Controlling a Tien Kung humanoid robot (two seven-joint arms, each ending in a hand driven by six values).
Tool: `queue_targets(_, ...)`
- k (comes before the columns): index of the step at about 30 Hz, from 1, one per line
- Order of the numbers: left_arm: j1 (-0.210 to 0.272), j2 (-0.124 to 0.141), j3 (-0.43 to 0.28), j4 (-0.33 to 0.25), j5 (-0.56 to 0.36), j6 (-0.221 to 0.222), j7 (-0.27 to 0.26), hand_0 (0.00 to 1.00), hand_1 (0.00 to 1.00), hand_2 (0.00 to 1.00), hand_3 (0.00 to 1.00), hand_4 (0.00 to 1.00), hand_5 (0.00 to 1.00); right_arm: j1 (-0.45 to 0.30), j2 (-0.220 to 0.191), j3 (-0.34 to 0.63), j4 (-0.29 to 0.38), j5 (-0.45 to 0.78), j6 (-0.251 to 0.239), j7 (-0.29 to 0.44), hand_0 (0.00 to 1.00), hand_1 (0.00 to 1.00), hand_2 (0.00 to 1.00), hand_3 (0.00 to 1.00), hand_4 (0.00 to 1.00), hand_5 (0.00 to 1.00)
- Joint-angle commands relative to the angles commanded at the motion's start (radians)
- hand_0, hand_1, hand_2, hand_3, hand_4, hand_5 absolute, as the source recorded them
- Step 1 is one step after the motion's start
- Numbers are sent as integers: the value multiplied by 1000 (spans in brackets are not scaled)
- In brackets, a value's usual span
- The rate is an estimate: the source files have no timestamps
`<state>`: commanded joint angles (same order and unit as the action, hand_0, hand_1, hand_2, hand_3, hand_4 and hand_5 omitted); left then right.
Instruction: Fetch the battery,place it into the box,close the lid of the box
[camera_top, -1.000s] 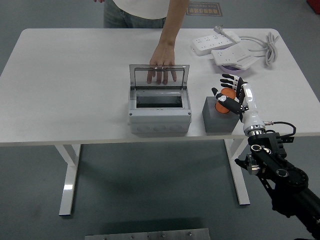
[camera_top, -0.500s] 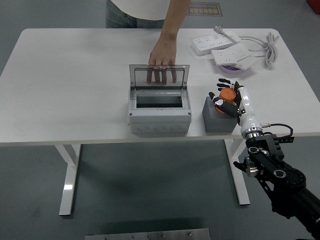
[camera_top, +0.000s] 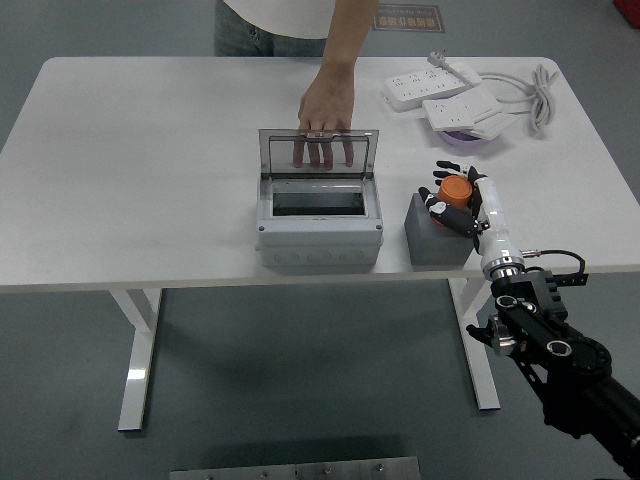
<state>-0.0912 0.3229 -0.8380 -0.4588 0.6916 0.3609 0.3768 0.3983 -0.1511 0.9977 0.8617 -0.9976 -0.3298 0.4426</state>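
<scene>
An orange battery (camera_top: 458, 188) stands on a dark grey block (camera_top: 434, 238) at the table's front right. My right hand (camera_top: 443, 192) reaches in from the lower right, its fingers still open around the battery. Left of the block sits the grey box (camera_top: 320, 232), with its clear lid (camera_top: 318, 150) standing upright. A person's hand (camera_top: 326, 106) at the far side holds the lid's top edge, fingers showing through it. My left arm is out of view.
White power strips (camera_top: 440, 88) and a coiled white cable (camera_top: 541, 95) lie at the back right, with a purple object (camera_top: 466, 139) just in front of them. The white table's near edge (camera_top: 200, 283) runs just in front of the box.
My right hand has moved slightly down and its fingers are still open around the battery. The person's hand still holds the lid up.
</scene>
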Motion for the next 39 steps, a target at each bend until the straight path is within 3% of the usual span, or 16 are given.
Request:
queue_targets(3,0,0,-1,0,0,1,-1,671,758,686,725,768,620,0,0,-3,-1,3,-3,-2,647,681,651,701,621,24)
queue_targets(4,1,0,0,0,0,2,-2,668,757,684,723,764,623,0,0,-4,-1,3,-5,-3,628,652,609,615,467,44)
queue_targets(9,2,1,-1,0,2,4,-4,668,757,684,723,764,623,0,-1,-8,0,6,-10,-6,628,652,609,615,467,44)
queue_targets(10,2,1,-1,0,2,4,-4,665,757,684,721,765,634,0,-1,-9,0,6,-11,-7,636,624,583,525,416,83)
queue_targets(15,3,0,-2,0,5,6,-6,665,757,684,721,765,634,1,-1,-14,3,7,-12,-10,636,624,583,525,416,83)
queue_targets(16,3,0,-2,0,6,7,-6,664,756,686,720,767,636,1,-1,-14,3,7,-12,-10,637,610,568,502,377,90)
queue_targets(39,2,-2,-9,0,19,10,-9,658,752,687,721,776,667,25,-2,-31,8,1,-11,-20,626,581,538,485,406,34)
